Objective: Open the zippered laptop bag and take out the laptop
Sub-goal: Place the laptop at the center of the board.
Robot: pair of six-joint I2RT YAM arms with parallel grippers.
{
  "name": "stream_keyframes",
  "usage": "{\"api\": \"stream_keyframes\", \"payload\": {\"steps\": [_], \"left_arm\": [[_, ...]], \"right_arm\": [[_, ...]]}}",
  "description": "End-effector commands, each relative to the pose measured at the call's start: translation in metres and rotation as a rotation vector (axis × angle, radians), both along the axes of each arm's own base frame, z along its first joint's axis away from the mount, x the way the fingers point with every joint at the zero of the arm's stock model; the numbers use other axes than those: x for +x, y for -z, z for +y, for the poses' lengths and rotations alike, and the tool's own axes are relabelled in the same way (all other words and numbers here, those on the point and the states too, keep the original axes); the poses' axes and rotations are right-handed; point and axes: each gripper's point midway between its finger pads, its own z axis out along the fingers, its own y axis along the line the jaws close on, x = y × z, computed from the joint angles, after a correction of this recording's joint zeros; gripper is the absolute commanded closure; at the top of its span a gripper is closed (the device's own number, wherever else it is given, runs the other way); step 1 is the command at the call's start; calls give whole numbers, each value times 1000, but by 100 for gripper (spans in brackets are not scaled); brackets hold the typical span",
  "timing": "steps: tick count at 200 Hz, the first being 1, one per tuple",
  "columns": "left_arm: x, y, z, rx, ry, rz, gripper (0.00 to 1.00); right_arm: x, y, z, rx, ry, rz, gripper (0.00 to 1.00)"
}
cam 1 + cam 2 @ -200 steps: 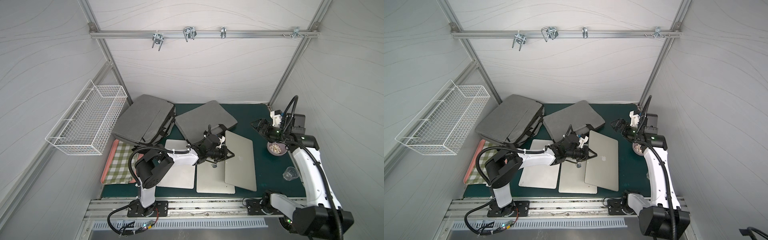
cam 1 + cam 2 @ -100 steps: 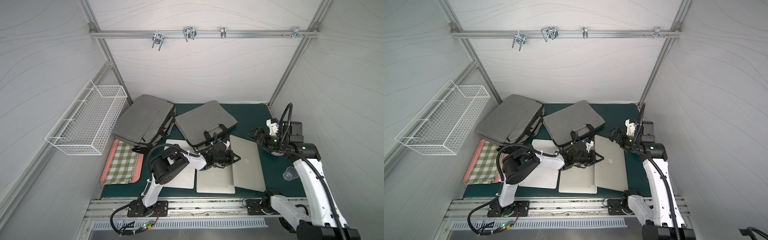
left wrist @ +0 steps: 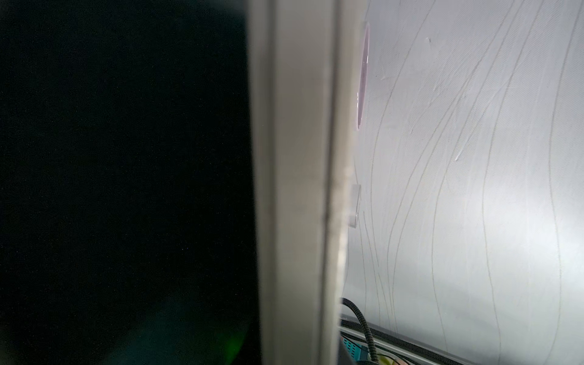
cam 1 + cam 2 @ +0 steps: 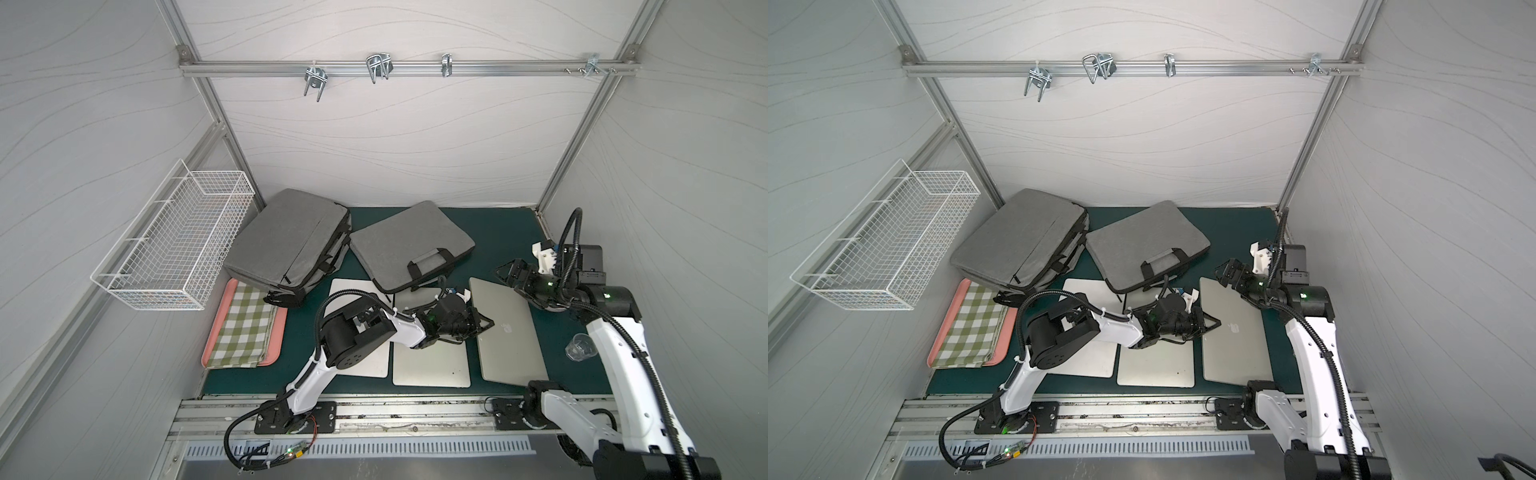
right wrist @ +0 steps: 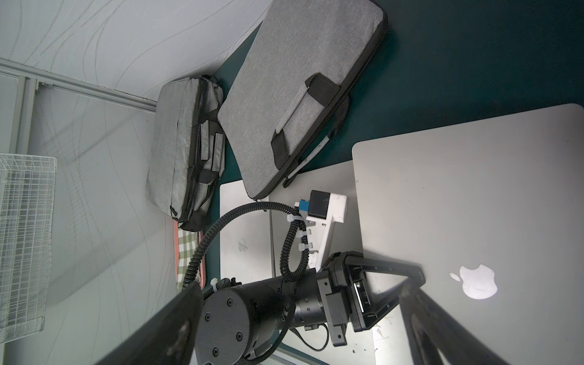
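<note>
The silver laptop [image 4: 513,353] with a white logo lies at the right of the mat, also seen in the right wrist view [image 5: 474,196]. My left gripper [image 4: 492,322] is rolled on its side and shut on the laptop's left edge, one finger on top. The left wrist view shows that edge [image 3: 294,158] close up. My right gripper [image 4: 505,274] hangs open over the laptop's far end, holding nothing; in its own view its fingers [image 5: 177,309] frame the left arm. The flat grey laptop bag [image 4: 411,245] lies behind, its front edge on the middle laptop.
Two more closed laptops lie left of the held one, a silver one [image 4: 430,365] and a white one [image 4: 357,291]. More grey bags [image 4: 291,241] are stacked at back left. A pink tray with checked cloth [image 4: 245,328], a wire basket [image 4: 174,245] and a glass cup [image 4: 581,348] flank the mat.
The left gripper has carried the laptop rightwards and swung it nearly parallel to the other laptops. The right arm has come forward and down towards the laptop's far end.
</note>
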Motion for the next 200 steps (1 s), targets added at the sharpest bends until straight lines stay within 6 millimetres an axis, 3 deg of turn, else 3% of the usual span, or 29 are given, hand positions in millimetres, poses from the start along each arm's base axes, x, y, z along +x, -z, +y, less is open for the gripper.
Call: {"api": "stream_keyframes", "payload": {"steps": [1, 25, 45, 94, 139, 200], "left_arm": [[3, -46, -25, -156, 11, -63, 95], [3, -36, -23, -138, 5, -27, 83], [4, -32, -20, -120, 0, -12, 80], [5, -33, -13, -105, -2, -1, 66], [7, -34, 1, -75, 0, 23, 45], [9, -34, 21, 3, 25, 32, 37]], "right_arm": [[-5, 9, 0, -21, -17, 29, 3], [-3, 11, -1, -25, -8, 38, 4], [-1, 13, -2, -33, -3, 39, 4], [4, 15, -1, -20, -5, 40, 3], [11, 17, 2, 7, -8, 46, 4], [17, 17, 2, 17, 3, 43, 4]]}}
